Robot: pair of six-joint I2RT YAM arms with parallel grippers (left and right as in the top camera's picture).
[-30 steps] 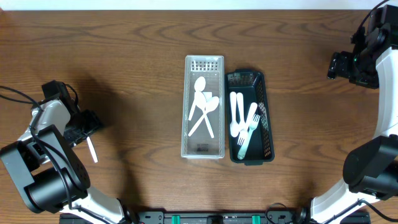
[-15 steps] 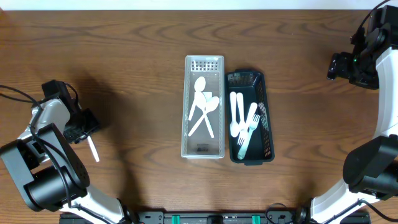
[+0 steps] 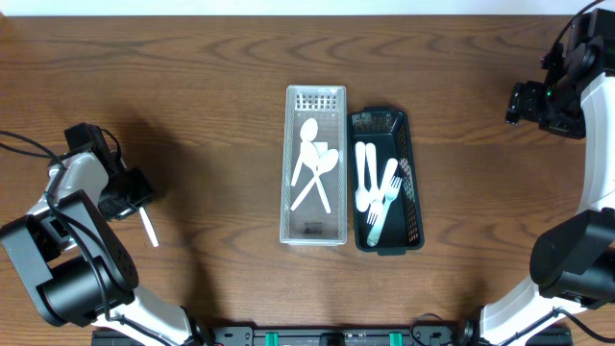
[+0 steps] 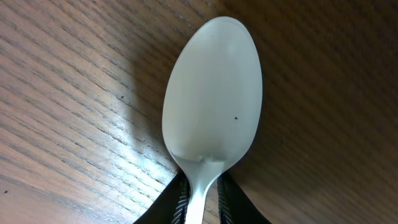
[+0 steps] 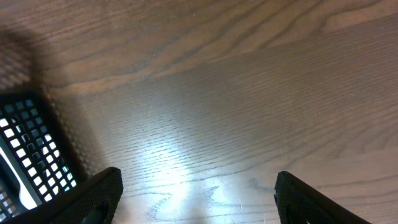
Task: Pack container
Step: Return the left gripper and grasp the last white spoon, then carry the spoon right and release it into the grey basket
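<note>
A white plastic spoon (image 4: 212, 99) lies on the wooden table, its bowl filling the left wrist view. My left gripper (image 4: 202, 186) has its jaws pressed to either side of the spoon's neck. From overhead the spoon (image 3: 149, 229) shows as a thin white strip just below the left gripper (image 3: 137, 197) at the table's left edge. A clear tray (image 3: 315, 93) in the middle holds white spoons (image 3: 309, 163). Beside it a black basket (image 3: 415, 192) holds white forks and a spoon (image 3: 375, 192). My right gripper (image 5: 198, 193) hangs open over bare wood at the far right.
The clear tray and black basket stand side by side, touching, at the table's centre. A corner of the black basket (image 5: 28, 143) shows at the left of the right wrist view. The right arm (image 3: 553, 96) sits near the table's right edge.
The left jaws have closed in on the spoon's neck. The spoon's handle has swung slightly to the right on the table. The right arm has not moved.
</note>
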